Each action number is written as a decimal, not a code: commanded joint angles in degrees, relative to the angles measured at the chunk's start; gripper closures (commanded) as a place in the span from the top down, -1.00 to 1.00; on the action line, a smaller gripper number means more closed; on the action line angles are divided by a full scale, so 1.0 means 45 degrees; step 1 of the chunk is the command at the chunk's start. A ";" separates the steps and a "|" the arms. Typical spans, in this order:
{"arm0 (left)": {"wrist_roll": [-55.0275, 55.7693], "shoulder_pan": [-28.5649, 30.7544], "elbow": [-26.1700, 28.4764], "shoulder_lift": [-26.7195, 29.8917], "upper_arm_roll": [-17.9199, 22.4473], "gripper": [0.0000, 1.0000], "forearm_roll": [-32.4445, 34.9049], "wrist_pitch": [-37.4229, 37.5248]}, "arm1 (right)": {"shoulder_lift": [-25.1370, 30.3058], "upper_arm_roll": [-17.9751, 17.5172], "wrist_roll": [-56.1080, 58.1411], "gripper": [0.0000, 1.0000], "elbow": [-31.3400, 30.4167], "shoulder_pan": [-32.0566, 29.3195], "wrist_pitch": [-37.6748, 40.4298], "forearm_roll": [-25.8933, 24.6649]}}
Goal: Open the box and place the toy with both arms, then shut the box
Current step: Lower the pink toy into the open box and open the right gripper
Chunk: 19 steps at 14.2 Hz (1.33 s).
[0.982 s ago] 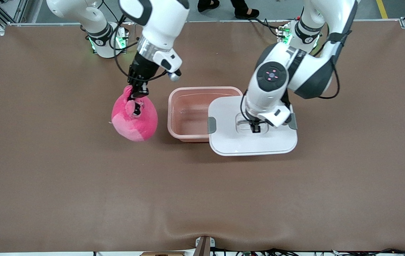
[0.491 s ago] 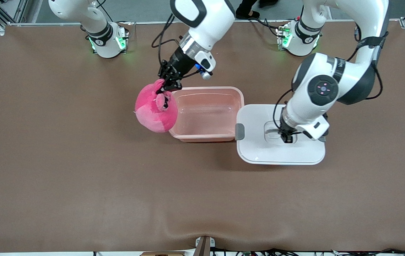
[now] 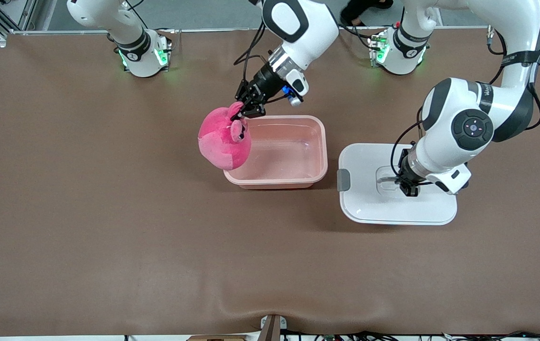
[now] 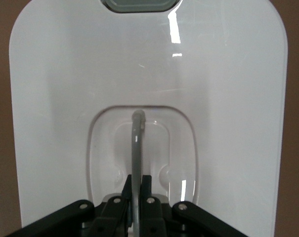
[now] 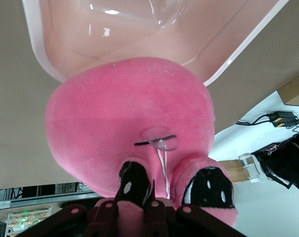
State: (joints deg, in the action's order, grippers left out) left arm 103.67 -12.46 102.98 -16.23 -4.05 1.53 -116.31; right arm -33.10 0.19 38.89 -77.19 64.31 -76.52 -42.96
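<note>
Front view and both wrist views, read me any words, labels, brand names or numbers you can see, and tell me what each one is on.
No text can be read in any view.
Left arm: small dark lettering on its white shell, too small to read.
Lid, box, toy: no print visible.

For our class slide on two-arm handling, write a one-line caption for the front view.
Right claw carries the pink plush toy over the open box's rim while the left claw grips the white lid's handle beside it.

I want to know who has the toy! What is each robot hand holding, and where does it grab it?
The right gripper pinches the pink toy by its head. The left gripper clamps the lid by its centre handle.
</note>
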 commanded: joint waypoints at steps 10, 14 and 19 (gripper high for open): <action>-0.0753 0.0424 0.0806 0.0345 -0.0154 -1.00 0.0245 -0.0637 | -0.1063 0.0133 -0.0400 1.00 0.2015 0.0278 -0.0300 -0.0141; -0.0772 0.0424 0.0806 0.0325 -0.0154 -1.00 0.0245 -0.0637 | -0.0946 0.0172 -0.0458 1.00 0.2309 0.0181 -0.0242 -0.0082; -0.0772 0.0424 0.0806 0.0325 -0.0154 -1.00 0.0226 -0.0637 | -0.0284 0.0191 -0.2738 1.00 0.2251 -0.1318 -0.0455 0.1767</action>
State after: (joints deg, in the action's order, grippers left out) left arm 100.90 -11.10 105.33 -16.23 -4.22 1.54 -118.51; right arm -36.49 1.61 30.54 -67.70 62.59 -78.28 -39.69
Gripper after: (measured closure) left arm 0.930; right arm 0.000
